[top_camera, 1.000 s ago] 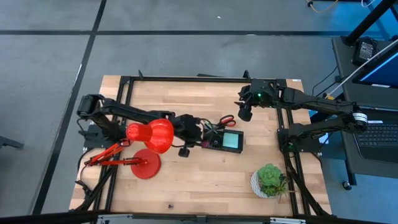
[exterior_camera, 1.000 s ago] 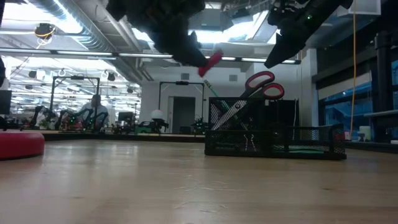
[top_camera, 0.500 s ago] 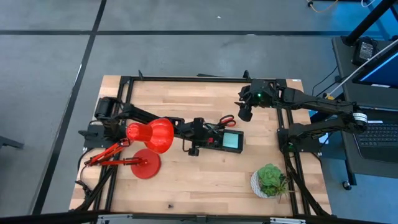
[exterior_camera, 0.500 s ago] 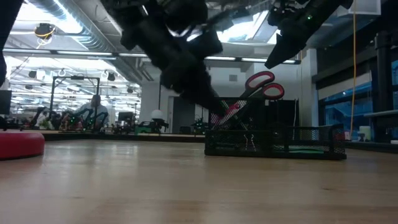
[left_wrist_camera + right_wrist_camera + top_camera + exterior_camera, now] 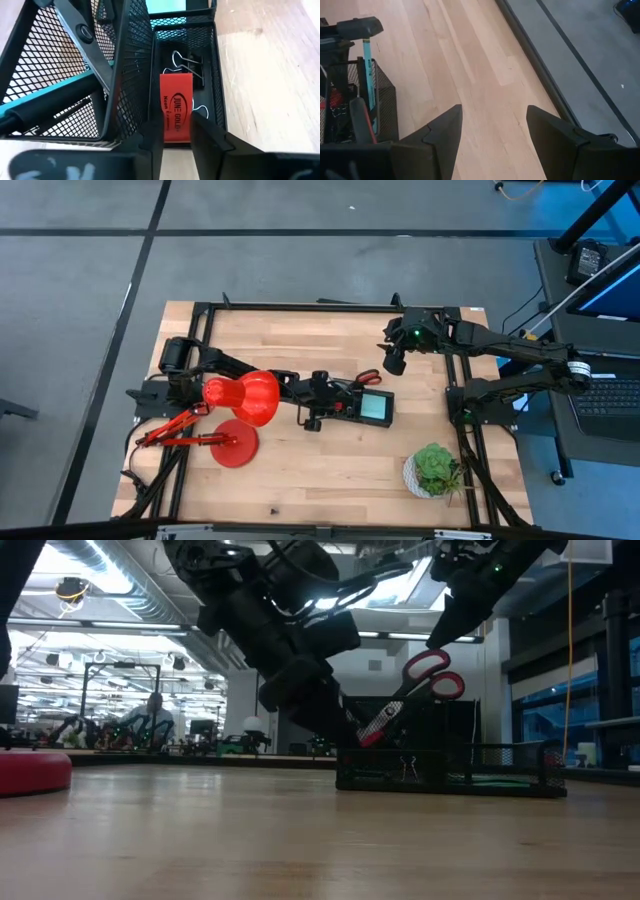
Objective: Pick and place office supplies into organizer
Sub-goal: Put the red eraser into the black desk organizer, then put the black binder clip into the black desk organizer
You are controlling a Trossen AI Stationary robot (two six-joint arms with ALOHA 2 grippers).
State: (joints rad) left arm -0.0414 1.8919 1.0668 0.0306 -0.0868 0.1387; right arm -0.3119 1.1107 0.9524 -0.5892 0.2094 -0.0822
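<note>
The organizer is a black mesh tray at mid-table, also seen in the low view. It holds red-handled scissors that stand leaning, a pale teal pen, a light-blue sticky-note pad and binder clips. My left gripper is at the organizer's left end, shut on a flat red piece with lettering. My right gripper hovers open, raised above the table beyond the organizer's far right corner. My left gripper pinches the flat red piece between its two fingers at its near end. It comes slanting down from the table's left. The piece is tilted, and its free end reaches into the narrow compartment over the binder clips.
A big red desk lamp with a round base stands over my left arm, left of the organizer. A green potted plant sits near the table's near right corner. Bare wood lies along the near and far sides of the organizer.
My left gripper has moved right and down from above the table to the organizer's left end, carrying the red piece from high up into the narrow compartment. The organizer and the scissors in it have shifted slightly to the right.
</note>
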